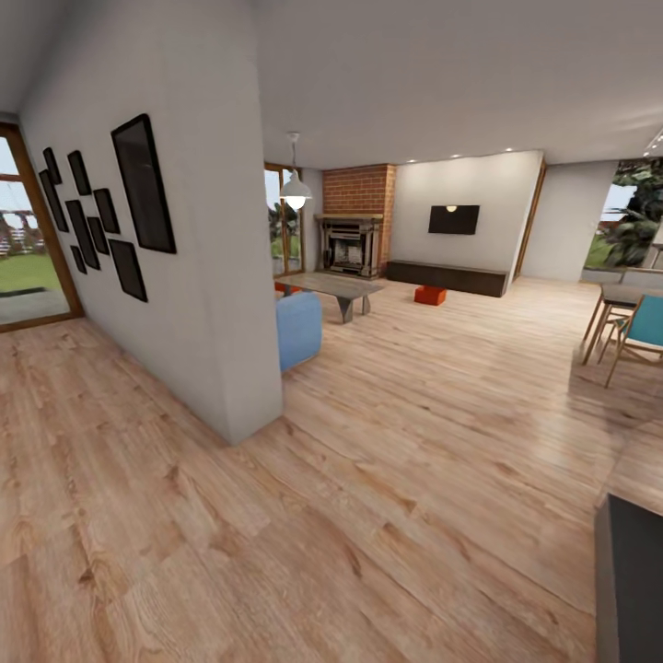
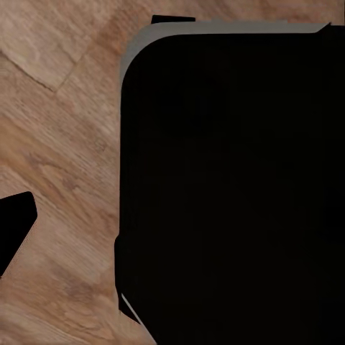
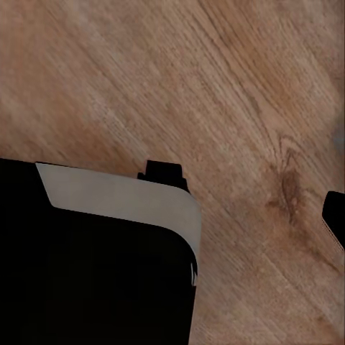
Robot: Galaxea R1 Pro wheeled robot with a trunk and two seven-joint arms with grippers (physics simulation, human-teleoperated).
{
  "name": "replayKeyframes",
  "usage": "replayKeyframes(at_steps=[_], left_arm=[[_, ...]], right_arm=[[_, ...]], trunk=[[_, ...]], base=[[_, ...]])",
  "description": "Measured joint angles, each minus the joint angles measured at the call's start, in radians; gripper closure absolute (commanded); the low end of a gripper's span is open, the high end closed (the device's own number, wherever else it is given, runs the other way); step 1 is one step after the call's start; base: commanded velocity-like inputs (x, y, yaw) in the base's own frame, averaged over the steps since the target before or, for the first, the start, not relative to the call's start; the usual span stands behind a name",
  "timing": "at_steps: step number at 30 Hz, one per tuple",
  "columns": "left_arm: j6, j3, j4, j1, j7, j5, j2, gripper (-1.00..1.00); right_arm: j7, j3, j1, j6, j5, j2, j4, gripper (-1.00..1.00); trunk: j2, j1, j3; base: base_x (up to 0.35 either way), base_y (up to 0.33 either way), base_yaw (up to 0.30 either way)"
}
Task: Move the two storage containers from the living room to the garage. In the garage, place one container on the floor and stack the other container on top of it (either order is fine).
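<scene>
One storage container (image 1: 429, 295) far ahead

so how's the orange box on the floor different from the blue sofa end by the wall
The orange box sits far across the room, out on open wood floor in front of the long dark cabinet; the blue sofa end is nearer and half hidden behind the white wall. The orange box looks low and straight-edged; the blue sofa end looks taller and rounded. Both rest on the same plank floor.
</scene>
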State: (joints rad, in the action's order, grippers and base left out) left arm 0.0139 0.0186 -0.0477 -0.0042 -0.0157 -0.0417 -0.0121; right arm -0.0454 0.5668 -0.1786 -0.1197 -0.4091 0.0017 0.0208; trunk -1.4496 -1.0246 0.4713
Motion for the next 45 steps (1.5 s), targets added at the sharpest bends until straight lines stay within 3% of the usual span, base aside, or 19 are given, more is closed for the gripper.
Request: replayKeyframes(at_steps=[27,45], left_arm=[[0.000,0.000,0.000,0.000,0.000,-0.001,0.000,-1.00],[0.001,0.000,0.000,0.000,0.000,-0.001,0.001,-1.00]], right_arm=[[0.000,-0.003,0.000,-0.001,-0.002,0.001,0.000,-1.00],[0.009,-0.003,0.000,0.008,-0.004,0.001,0.000,-1.00]], trunk=[[0.000,0.000,0.000],[0.000,0.000,0.000]], base=[[0.251,0.000,-0.003],[0.228,0.000,-0.184]])
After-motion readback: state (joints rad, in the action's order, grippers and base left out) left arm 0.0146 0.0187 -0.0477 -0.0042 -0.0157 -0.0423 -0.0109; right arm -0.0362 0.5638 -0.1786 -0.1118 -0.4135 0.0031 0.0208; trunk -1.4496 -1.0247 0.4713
